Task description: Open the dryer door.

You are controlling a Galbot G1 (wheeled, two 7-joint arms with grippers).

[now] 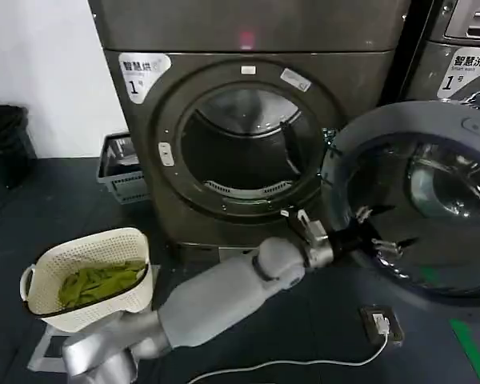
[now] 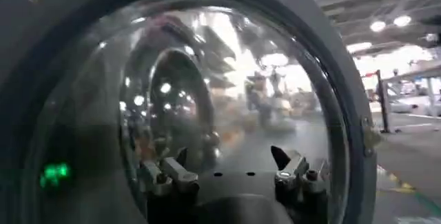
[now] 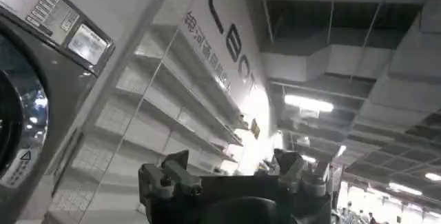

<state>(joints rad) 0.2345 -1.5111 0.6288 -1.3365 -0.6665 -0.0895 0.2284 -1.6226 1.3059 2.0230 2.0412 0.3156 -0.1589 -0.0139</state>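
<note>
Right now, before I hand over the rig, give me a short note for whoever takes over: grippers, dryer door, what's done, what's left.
Left gripper: open, reaching against the grey inner face of the dryer door, holding nothing.
Right gripper: open, empty, raised and pointing at shelving and ceiling beside the second machine.
Dryer: drum opening fully exposed; the door is swung wide to the robot's right.
Done: door opened.
Left: probably only drawing the left arm back clear of the door.

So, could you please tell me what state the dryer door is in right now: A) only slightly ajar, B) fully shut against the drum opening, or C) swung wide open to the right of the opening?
C: in the head view the dryer door stands swung out to the right of the dryer, its drum opening fully exposed, with the left gripper at the door's inner face.
</note>
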